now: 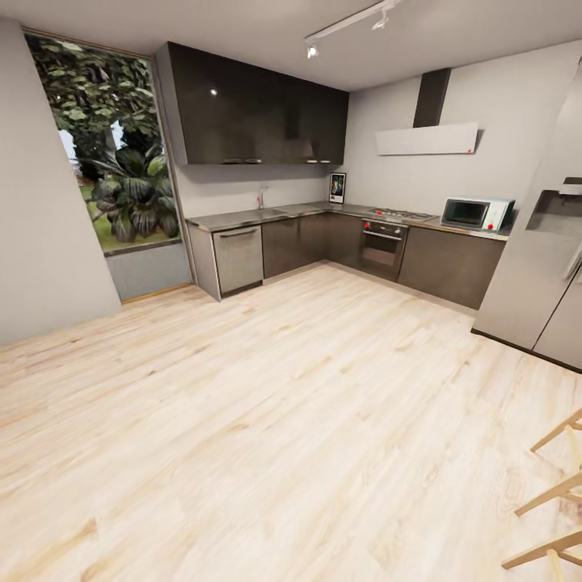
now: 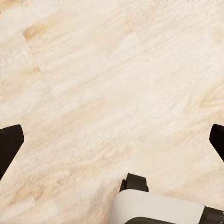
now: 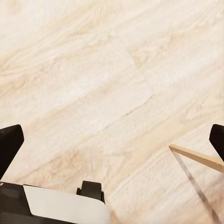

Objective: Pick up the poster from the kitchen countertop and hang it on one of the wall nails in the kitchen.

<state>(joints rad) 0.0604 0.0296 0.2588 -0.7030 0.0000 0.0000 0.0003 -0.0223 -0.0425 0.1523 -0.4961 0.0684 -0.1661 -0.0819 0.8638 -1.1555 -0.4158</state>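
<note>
Both hands, left (image 2: 112, 140) and right (image 3: 112, 140), hang spread above floor (image 1: 267, 420).

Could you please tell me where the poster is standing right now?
In the head view, the poster stands upright on the kitchen countertop, in the far corner against the wall, between the sink and the hob.

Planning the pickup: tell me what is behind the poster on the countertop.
The poster stands upright on the kitchen countertop in the corner, with pale grey wall directly behind it. Whether it leans on the wall or anything sits behind it is hidden.
</note>
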